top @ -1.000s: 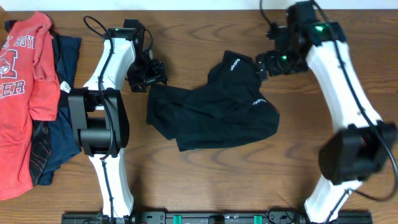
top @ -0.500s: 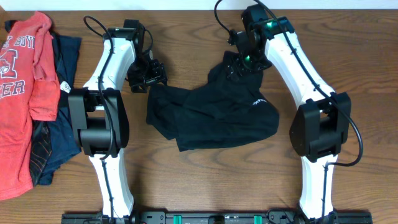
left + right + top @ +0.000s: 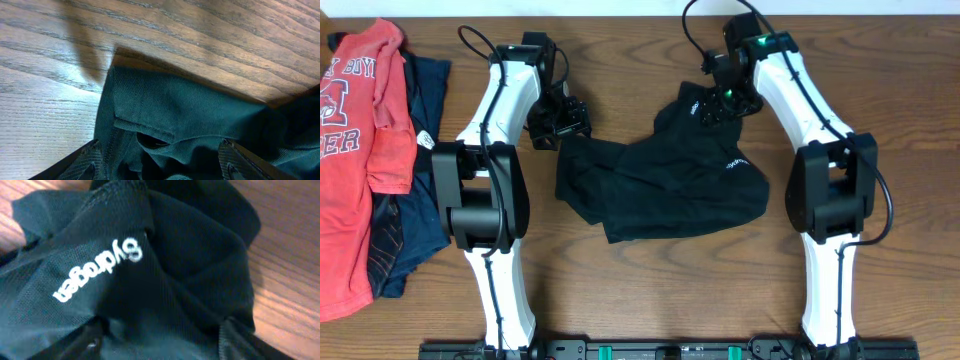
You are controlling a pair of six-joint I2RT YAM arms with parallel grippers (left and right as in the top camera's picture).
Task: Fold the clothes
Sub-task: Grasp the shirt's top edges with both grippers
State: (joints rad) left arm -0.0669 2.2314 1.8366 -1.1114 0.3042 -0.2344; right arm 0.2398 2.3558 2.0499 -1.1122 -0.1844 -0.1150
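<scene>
The black shirt (image 3: pixel 670 185) lies crumpled at the table's middle, with small white logo prints. My left gripper (image 3: pixel 563 122) is open at the shirt's upper left corner. In the left wrist view (image 3: pixel 160 162) its fingers straddle a hemmed fold of the fabric (image 3: pixel 190 110). My right gripper (image 3: pixel 712 105) is open over the shirt's top edge. In the right wrist view (image 3: pixel 160 342) its fingers spread around bunched black fabric (image 3: pixel 190 245) near a white logo (image 3: pixel 97 272). The orange-red lettered T-shirt (image 3: pixel 355 150) lies over a navy garment (image 3: pixel 425 190) at the far left.
The wooden table (image 3: pixel 650 290) shows bare wood in front of the shirt. Both arm bases (image 3: pixel 660 350) stand at the front edge. A dark striped cloth (image 3: pixel 382 250) shows under the pile at the left.
My right arm has swung in from the right and come down onto the shirt's top edge. The left arm and the shirt have hardly moved.
</scene>
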